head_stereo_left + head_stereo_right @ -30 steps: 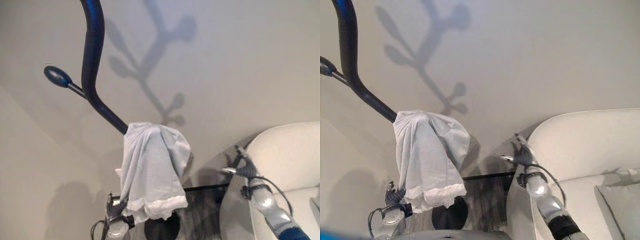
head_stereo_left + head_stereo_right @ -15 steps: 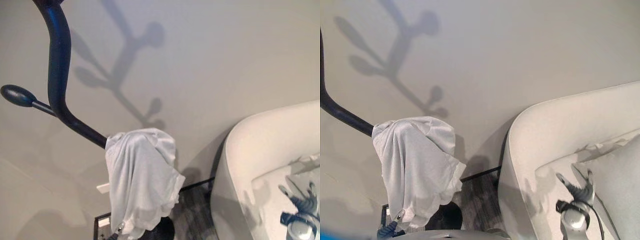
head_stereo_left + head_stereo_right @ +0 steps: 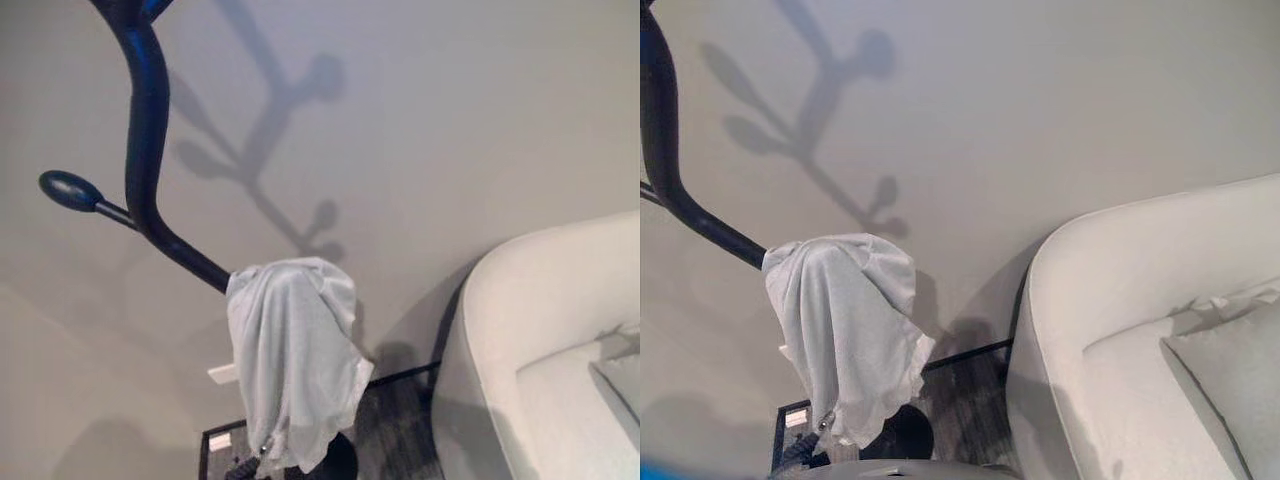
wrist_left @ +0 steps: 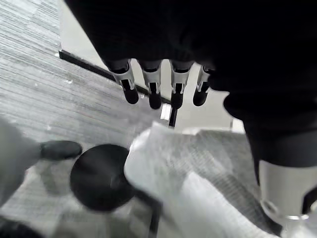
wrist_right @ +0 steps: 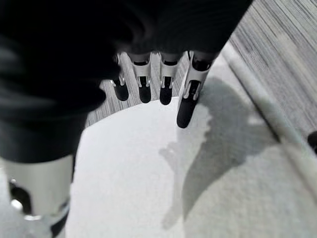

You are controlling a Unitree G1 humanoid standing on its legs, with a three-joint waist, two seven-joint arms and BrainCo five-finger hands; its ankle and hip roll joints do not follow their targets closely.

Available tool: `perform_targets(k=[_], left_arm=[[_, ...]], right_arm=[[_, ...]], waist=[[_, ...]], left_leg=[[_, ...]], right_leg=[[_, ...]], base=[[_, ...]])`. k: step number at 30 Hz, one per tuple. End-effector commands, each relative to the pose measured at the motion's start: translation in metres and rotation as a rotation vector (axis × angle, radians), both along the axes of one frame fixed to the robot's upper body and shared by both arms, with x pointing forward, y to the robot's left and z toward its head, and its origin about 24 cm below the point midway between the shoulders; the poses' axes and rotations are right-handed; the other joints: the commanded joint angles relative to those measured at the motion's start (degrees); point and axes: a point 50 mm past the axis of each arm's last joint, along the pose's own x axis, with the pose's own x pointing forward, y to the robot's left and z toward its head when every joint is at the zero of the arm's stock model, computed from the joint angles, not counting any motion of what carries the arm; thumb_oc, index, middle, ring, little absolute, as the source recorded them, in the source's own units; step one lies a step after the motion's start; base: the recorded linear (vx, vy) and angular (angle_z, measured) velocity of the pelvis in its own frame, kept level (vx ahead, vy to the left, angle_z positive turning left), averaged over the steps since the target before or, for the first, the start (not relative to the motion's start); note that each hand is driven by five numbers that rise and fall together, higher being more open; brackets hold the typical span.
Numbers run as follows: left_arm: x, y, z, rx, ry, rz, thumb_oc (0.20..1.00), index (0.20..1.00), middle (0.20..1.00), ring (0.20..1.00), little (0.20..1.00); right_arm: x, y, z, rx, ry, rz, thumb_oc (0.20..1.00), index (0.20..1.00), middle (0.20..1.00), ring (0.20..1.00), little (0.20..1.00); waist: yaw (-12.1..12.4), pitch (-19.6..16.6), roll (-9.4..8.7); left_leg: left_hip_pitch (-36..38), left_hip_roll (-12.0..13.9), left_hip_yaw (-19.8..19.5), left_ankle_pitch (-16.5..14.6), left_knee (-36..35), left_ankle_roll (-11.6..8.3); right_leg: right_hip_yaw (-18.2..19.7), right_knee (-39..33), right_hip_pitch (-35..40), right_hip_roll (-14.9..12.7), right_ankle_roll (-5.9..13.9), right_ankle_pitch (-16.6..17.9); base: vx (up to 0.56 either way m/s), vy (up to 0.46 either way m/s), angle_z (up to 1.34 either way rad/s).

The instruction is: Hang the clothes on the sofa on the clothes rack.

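Observation:
A pale grey-white garment [image 3: 295,360] hangs draped over a lower arm of the dark blue clothes rack [image 3: 148,150], whose knob-ended peg [image 3: 68,189] sticks out to the left. My left hand [image 4: 151,82] is open, its fingers straight and holding nothing, just above the garment's hem [image 4: 183,183] and the rack's round black base [image 4: 99,176]. One fingertip of the left hand [image 3: 822,424] shows in front of the cloth near the hem. My right hand [image 5: 190,91] is open over the white sofa surface [image 5: 148,173], apart from it.
The white sofa [image 3: 560,350] curves along the right, with a cushion [image 3: 1230,380] on its seat. The rack stands close to the beige wall, on grey wood-grain floor [image 4: 44,99] with a black skirting strip [image 3: 970,355] behind.
The view has shifted. My right hand has dropped out of the eye views onto the sofa side, and my left hand has sunk a little and is at the hanging garment's lower edge.

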Motion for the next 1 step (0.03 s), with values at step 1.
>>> perform_targets(k=[1], left_arm=[[0.0135,-0.0063,0.0021,-0.032,-0.055,-0.002,1.0,1.0,1.0,1.0,1.0]], right_arm=[[0.0228,0.0499,-0.0151,0.186,-0.02,0.002,1.0,1.0,1.0,1.0,1.0]], waist=[[0.07,0.91,-1.9]], left_leg=[[2.38,-2.62,-2.74,-4.0,0.18,0.11]], right_leg=[[-3.5,-7.42,5.19,-3.41,5.56,4.99]], base=[[0.0,0.0,0.0]])
